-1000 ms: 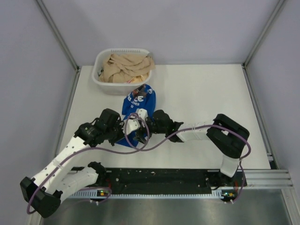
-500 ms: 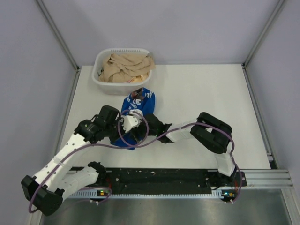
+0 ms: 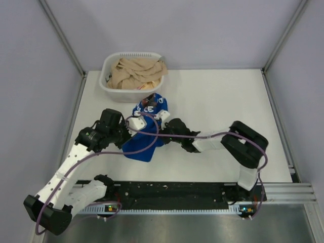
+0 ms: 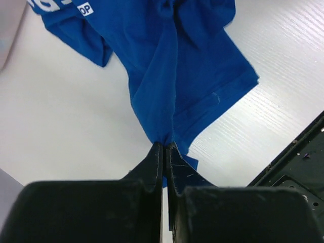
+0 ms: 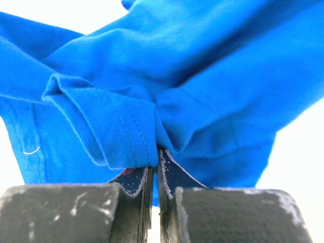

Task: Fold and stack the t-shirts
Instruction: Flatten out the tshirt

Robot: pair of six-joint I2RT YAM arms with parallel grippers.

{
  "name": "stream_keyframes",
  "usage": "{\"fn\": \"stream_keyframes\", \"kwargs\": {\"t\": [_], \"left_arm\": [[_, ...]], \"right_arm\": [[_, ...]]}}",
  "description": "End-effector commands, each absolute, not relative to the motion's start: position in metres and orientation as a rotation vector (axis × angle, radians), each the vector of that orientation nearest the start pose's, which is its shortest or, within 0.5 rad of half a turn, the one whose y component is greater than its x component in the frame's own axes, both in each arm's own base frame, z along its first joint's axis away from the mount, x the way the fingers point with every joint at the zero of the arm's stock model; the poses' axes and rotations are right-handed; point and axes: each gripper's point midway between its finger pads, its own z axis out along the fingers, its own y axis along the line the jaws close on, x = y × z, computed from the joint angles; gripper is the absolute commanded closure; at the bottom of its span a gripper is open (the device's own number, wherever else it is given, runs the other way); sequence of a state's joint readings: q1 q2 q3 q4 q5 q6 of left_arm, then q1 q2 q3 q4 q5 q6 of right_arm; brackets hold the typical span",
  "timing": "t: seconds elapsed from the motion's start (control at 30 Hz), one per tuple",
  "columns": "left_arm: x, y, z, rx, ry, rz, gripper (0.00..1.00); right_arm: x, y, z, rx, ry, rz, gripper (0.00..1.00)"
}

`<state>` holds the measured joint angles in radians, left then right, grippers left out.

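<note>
Left wrist view: left fingers (image 4: 153, 169) pinched on an edge of the blue t-shirt (image 4: 172, 76), cloth trailing ahead; right wrist view: right fingers (image 5: 132, 183) clamp a fold too.

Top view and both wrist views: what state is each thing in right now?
blue t-shirt: bunched up, not folded, pinched at two spots.
left gripper: shut on an edge of the blue t-shirt.
right gripper: shut on a fold of the blue t-shirt.
laundry basket: upright, holding tan clothes in a loose heap.

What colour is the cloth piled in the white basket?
Beige; the cloth shows best in the top external view.
</note>
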<state>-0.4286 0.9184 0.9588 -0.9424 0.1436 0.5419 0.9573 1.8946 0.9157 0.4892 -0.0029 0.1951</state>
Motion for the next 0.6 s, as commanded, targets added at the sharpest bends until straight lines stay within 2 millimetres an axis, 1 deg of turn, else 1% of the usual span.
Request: {"fn": "stream_keyframes", "kwargs": {"t": [0.0, 0.07, 0.1, 0.13, 0.17, 0.2, 0.23, 0.27, 0.3, 0.33, 0.37, 0.4, 0.43, 0.5, 0.57], "left_arm": [[0.233, -0.091, 0.221, 1.102, 2.014, -0.006, 1.0], [0.243, -0.082, 0.227, 1.057, 2.015, 0.071, 1.0], [0.251, -0.069, 0.234, 1.007, 2.025, 0.16, 1.0], [0.259, -0.061, 0.242, 0.965, 2.026, 0.214, 1.0], [0.267, -0.051, 0.255, 0.914, 2.019, 0.272, 1.0], [0.275, -0.042, 0.269, 0.869, 2.005, 0.322, 1.0], [0.283, -0.034, 0.292, 0.814, 1.977, 0.372, 1.0], [0.29, -0.028, 0.31, 0.781, 1.951, 0.405, 1.0], [0.294, -0.025, 0.327, 0.759, 1.925, 0.424, 1.0], [0.296, -0.026, 0.346, 0.751, 1.886, 0.424, 1.0], [0.296, -0.028, 0.367, 0.742, 1.841, 0.418, 1.0], [0.296, -0.031, 0.384, 0.738, 1.807, 0.398, 1.0], [0.293, -0.033, 0.405, 0.719, 1.767, 0.384, 1.0], [0.287, -0.036, 0.44, 0.696, 1.689, 0.359, 1.0], [0.279, -0.037, 0.469, 0.678, 1.613, 0.349, 1.0]], "right_arm": [[0.325, 0.31, 0.086, -0.498, 1.956, 0.523, 1.0], [0.332, 0.278, 0.11, -0.477, 1.918, 0.42, 1.0], [0.335, 0.259, 0.121, -0.471, 1.905, 0.35, 1.0], [0.339, 0.243, 0.14, -0.448, 1.873, 0.3, 1.0], [0.345, 0.221, 0.158, -0.417, 1.849, 0.246, 1.0], [0.348, 0.202, 0.186, -0.378, 1.8, 0.222, 1.0], [0.353, 0.181, 0.217, -0.327, 1.75, 0.204, 1.0], [0.358, 0.156, 0.248, -0.255, 1.705, 0.169, 1.0], [0.356, 0.137, 0.282, -0.248, 1.64, 0.121, 1.0], [0.353, 0.123, 0.315, -0.232, 1.589, 0.08, 1.0], [0.347, 0.109, 0.345, -0.221, 1.535, 0.021, 1.0], [0.338, 0.101, 0.377, -0.214, 1.475, -0.004, 1.0], [0.331, 0.092, 0.401, -0.208, 1.438, -0.032, 1.0], [0.313, 0.081, 0.445, -0.207, 1.378, -0.056, 1.0], [0.296, 0.072, 0.483, -0.205, 1.324, -0.058, 1.0]]}}
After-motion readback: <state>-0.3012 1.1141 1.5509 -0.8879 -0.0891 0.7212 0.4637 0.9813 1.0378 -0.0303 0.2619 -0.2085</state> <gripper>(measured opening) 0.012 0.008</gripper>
